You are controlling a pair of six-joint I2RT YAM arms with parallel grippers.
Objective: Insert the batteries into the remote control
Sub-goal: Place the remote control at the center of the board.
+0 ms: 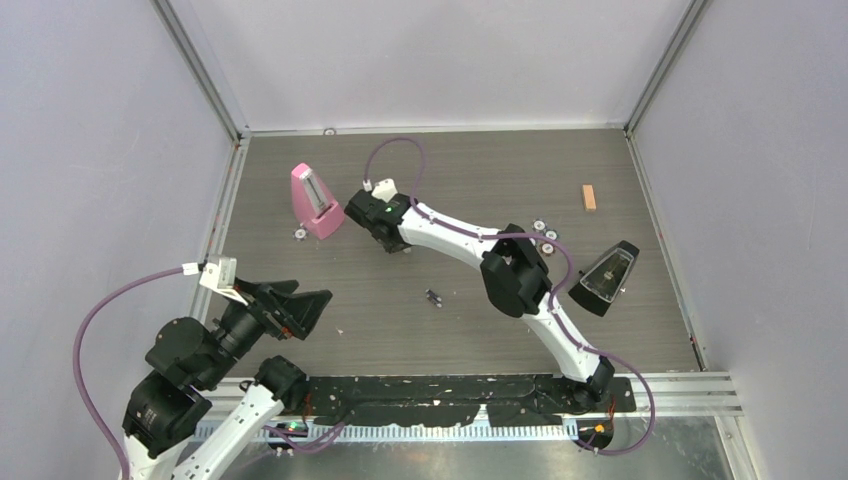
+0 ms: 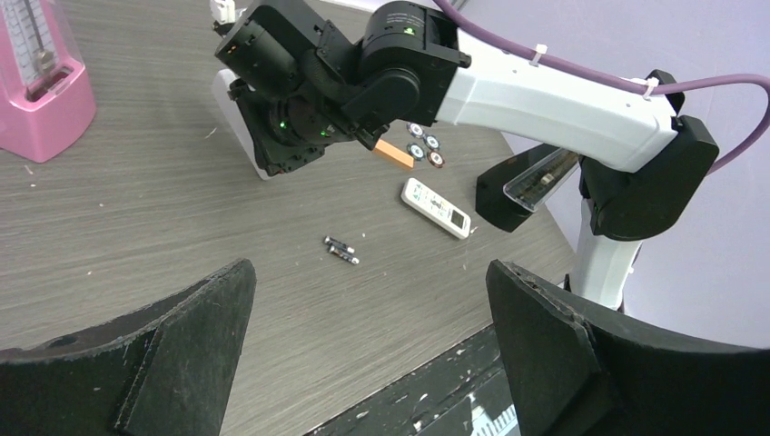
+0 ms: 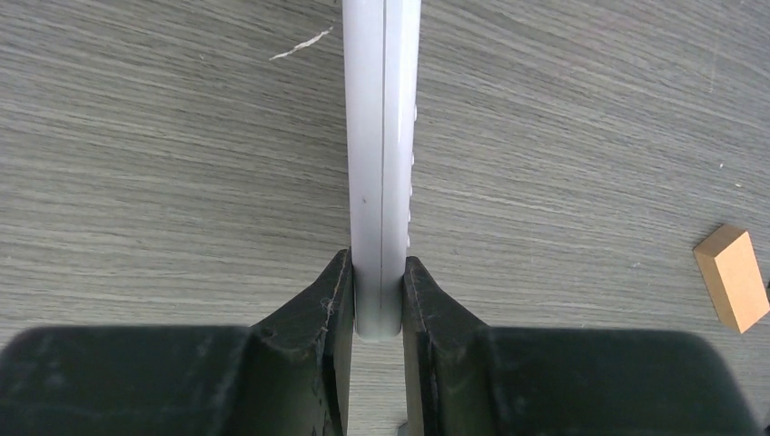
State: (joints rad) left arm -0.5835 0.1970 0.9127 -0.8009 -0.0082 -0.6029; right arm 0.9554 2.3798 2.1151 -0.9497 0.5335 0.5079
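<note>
**Right fingers pinch the remote on edge; left fingers spread wide**

The right fingers (image 3: 331,309) are closed on the remote control (image 3: 381,163), one black pad on each flat face, gripping it at one end. The slim white body runs straight out from them, turned on its long edge above the grey wood-grain counter (image 3: 136,182). Small button bumps show on its right-hand face in the right wrist view. Whether its lower edge touches the counter cannot be told. An orange block (image 3: 734,277) lies off to the right.

From the fingers back, the right wrist sits at the far left-centre of the counter, just beside a pink metronome (image 1: 315,200). The white forearm slants back to a raised black elbow over the counter's middle right. The upper arm then drops to the base at the near edge.

The batteries (image 2: 340,250) lie side by side on the bare counter, well apart from the remote control and between the two arms.

The left fingers (image 2: 182,345) stand wide apart, holding nothing, aimed toward the batteries from the near left. That arm is folded tightly over its own base.

A shorter remote (image 2: 436,207), some coin discs (image 2: 425,145) and a black metronome (image 1: 608,278) lie to the right.
</note>
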